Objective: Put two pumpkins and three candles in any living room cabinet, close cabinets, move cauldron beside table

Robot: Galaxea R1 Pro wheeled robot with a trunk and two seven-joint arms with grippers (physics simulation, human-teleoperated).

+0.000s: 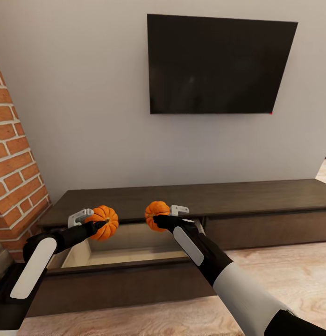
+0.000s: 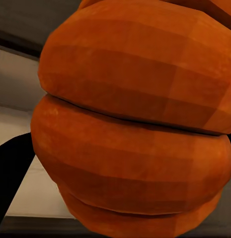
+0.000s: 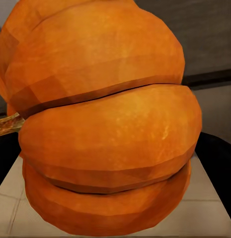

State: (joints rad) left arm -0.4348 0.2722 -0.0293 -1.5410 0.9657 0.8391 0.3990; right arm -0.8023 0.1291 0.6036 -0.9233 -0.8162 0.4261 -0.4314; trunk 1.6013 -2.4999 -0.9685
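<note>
Left end effector clamps ribbed orange pumpkin; right end effector clamps second pumpkin above open drawer.

Black arms, white panels (grey pincer brackets).

Two bright-orange ribbed pumpkins, the left pumpkin and the right pumpkin, held side by side but apart (each tipped on its side) above the pale interior of the open left drawer of the long, low, dark-brown cabinet against the far wall.
</note>
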